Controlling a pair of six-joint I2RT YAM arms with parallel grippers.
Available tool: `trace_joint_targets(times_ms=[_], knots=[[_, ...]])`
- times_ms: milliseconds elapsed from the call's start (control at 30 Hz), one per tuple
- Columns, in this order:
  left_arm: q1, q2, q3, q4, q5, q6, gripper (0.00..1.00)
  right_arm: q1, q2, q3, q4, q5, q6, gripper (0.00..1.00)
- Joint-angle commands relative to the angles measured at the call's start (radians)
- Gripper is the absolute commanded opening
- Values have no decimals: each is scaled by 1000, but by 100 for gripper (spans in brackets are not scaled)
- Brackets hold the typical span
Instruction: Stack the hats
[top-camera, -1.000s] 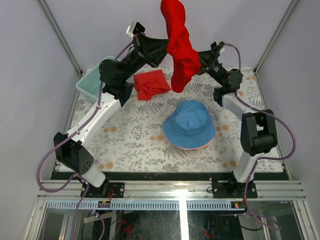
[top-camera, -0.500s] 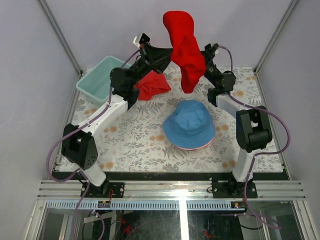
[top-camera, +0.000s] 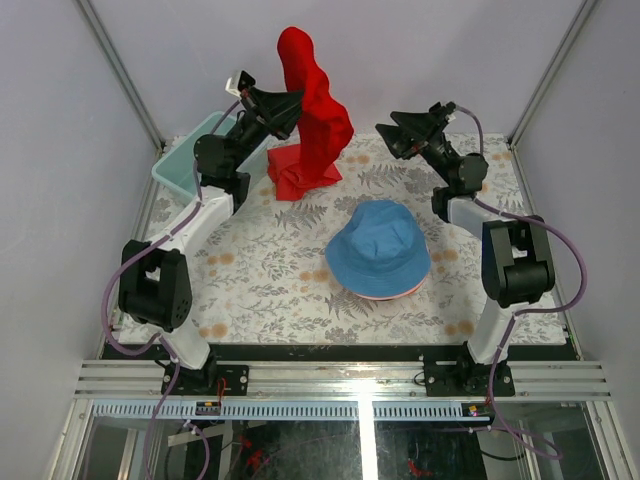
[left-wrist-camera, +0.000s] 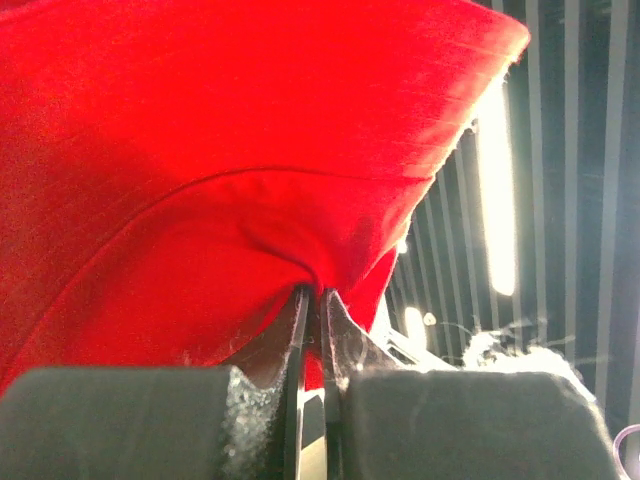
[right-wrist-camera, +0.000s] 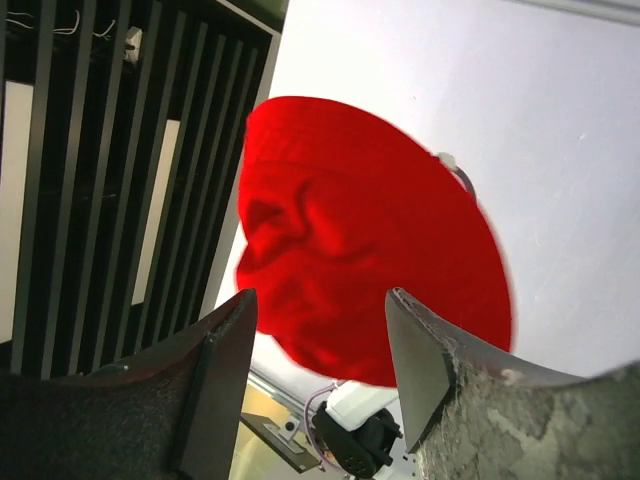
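My left gripper (top-camera: 290, 102) is shut on the red hat (top-camera: 312, 110) and holds it high above the back of the table; the hat hangs down limp. In the left wrist view the gripper (left-wrist-camera: 312, 300) pinches the red fabric (left-wrist-camera: 220, 150). My right gripper (top-camera: 388, 134) is open and empty, apart from the hat on its left. In the right wrist view the gripper (right-wrist-camera: 320, 300) is open, with the red hat (right-wrist-camera: 370, 250) beyond it. The blue hat (top-camera: 378, 250) sits on the table on top of the pink hat (top-camera: 392, 295), of which only the rim shows. The orange hat is out of view.
A crumpled red cloth (top-camera: 290, 178) lies on the table below the hanging hat. A teal bin (top-camera: 180, 168) stands at the back left corner. The flowered tablecloth (top-camera: 260, 280) covers the table.
My right gripper has drawn back to the right. My left gripper has carried the hat to the left.
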Motion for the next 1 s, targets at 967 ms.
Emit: trace_joint_targets(times_ms=[967], knots=[[-157, -6, 130, 31, -98, -342, 0, 111, 129, 216, 121, 128, 117, 99]])
